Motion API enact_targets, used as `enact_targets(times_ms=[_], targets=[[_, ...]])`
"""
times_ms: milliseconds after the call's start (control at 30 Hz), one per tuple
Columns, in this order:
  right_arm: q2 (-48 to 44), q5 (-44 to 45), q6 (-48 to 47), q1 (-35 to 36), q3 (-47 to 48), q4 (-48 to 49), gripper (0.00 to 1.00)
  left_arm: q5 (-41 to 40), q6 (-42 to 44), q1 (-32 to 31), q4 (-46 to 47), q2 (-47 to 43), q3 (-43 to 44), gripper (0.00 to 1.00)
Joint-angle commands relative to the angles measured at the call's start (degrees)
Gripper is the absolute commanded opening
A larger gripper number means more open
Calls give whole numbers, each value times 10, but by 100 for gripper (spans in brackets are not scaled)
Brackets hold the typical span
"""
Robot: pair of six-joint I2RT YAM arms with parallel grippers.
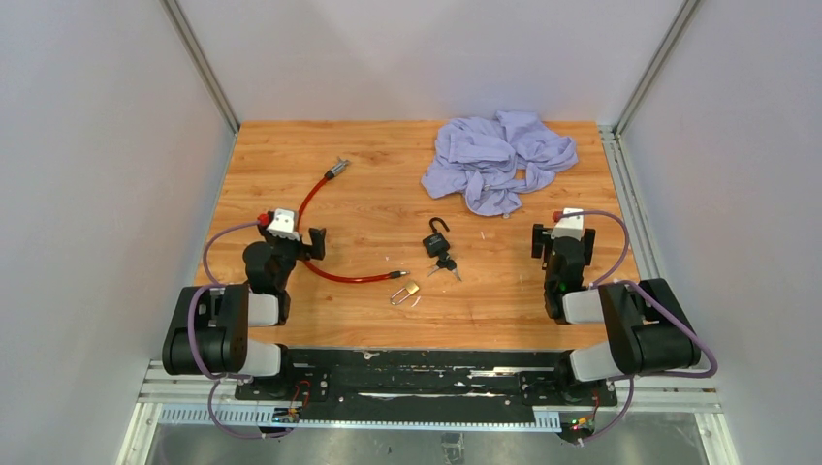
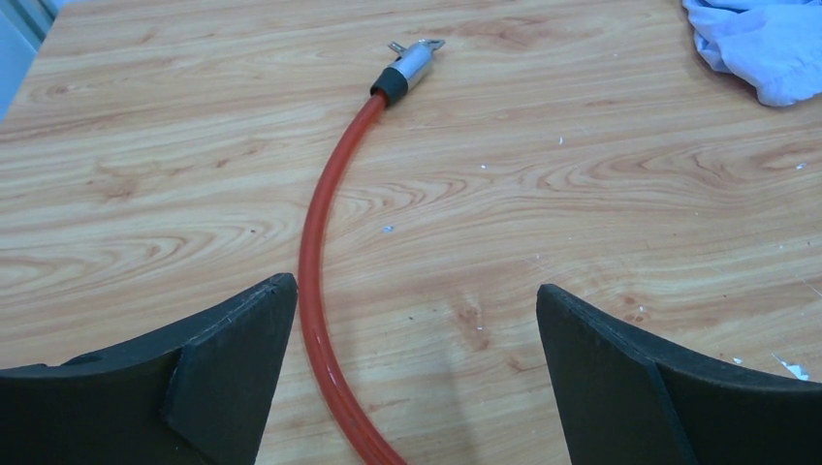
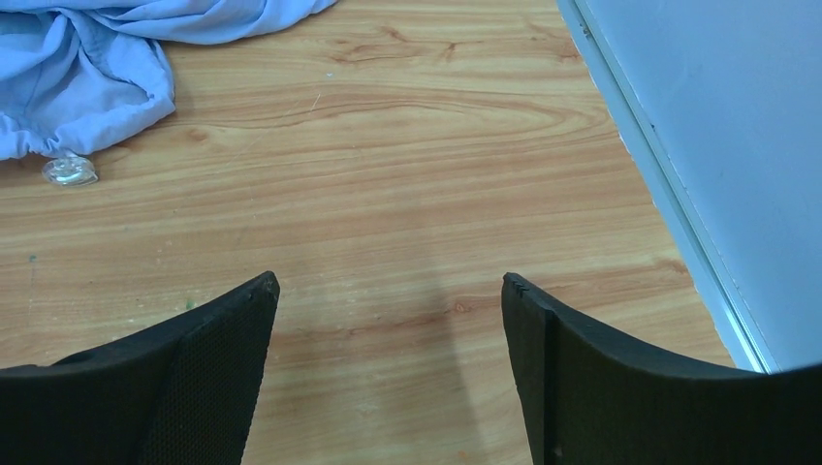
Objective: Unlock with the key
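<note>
A small black padlock (image 1: 436, 241) lies mid-table, its shackle curving up like a hook. Dark keys (image 1: 447, 263) lie against its near end; I cannot tell whether one sits in the keyhole. A brass padlock (image 1: 408, 289) with a wire ring lies just nearer and to the left. My left gripper (image 1: 294, 244) hovers open over the red cable (image 2: 315, 223), which runs between its fingers close to the left one. My right gripper (image 1: 562, 242) is open over bare wood, right of the black padlock. In the wrist views the left gripper (image 2: 417, 300) and right gripper (image 3: 388, 291) hold nothing.
The red cable (image 1: 308, 205) arcs from a metal tip (image 2: 412, 63) at the back to near the brass padlock. A crumpled lilac cloth (image 1: 499, 160) lies at the back right, with a small clear piece (image 3: 70, 171) at its edge. A metal rail (image 3: 669, 194) bounds the table's right side.
</note>
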Motion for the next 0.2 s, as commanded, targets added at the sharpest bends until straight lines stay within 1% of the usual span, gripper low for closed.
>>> enact_targets(times_ms=[0,167], targets=[[-1,-6,-6,-9,-5,31,84,-12,2,-3,8,1,9,98],[-1,-6,-6,-9,-5,31,84,-36,25,-27,-26,-7,20,98]])
